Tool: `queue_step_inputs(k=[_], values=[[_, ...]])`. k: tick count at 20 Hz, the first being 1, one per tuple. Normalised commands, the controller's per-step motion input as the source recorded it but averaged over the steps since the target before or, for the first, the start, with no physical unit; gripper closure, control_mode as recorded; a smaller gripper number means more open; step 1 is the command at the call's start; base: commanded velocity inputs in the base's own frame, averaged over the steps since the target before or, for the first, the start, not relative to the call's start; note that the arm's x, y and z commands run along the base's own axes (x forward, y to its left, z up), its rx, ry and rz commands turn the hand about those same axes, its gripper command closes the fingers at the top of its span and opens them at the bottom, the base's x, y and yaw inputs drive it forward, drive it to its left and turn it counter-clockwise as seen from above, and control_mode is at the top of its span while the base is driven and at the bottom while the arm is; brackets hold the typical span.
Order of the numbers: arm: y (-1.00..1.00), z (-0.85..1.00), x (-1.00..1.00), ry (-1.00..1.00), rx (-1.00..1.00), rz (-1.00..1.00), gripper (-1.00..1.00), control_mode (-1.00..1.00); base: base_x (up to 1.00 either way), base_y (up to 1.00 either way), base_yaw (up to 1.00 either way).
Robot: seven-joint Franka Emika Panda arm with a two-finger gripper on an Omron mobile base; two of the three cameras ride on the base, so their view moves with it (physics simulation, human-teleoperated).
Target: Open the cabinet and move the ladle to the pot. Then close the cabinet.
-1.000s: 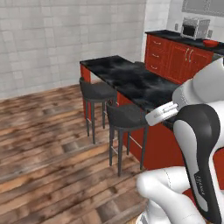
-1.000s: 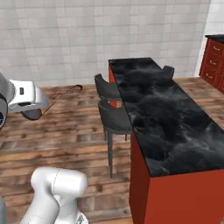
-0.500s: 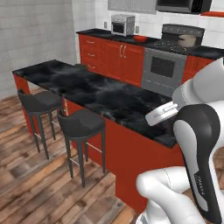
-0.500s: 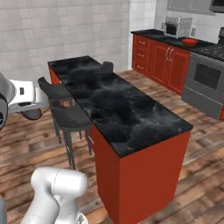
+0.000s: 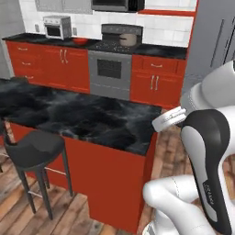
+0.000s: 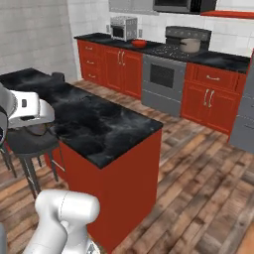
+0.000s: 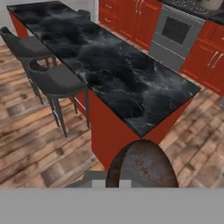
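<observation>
The pot is small, round and silvery-tan, and it stands on the stove at the far wall. Above and to the right of the stove, the lower edge of the red cabinet crosses the top of the picture. Its doors are cut off by the frame. The ladle is at my gripper. My arm is folded close above the base, far from the stove, with its white wrist over the island's near corner. My gripper is shut, and the ladle seems to be held in it.
A black marble island with red sides lies between me and the stove. Dark stools stand along its left side. A toaster oven and a red bowl sit on the back counter. A grey fridge stands at the right. Wooden floor runs right of the island.
Both base views have swung round with the base: the island now lies close in front, and the back counter, stove and pot have come into view. The arm has kept its pose.
</observation>
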Motion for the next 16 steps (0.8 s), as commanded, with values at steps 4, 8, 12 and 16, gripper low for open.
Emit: queue_step_inputs(k=[4,8,12,16], values=[[0.0,0.0,0.0,0.0,0.0,0.0,1.0,1.0,0.33,-0.56,-0.45],[0.0,0.0,0.0,0.0,0.0,0.0,1.0,1.0,0.62,-0.56,-0.36],[0.0,0.0,0.0,0.0,0.0,0.0,1.0,1.0,0.85,-0.45,-0.28],[0.0,0.0,0.0,0.0,0.0,0.0,1.0,1.0,0.89,-0.47,-0.26]])
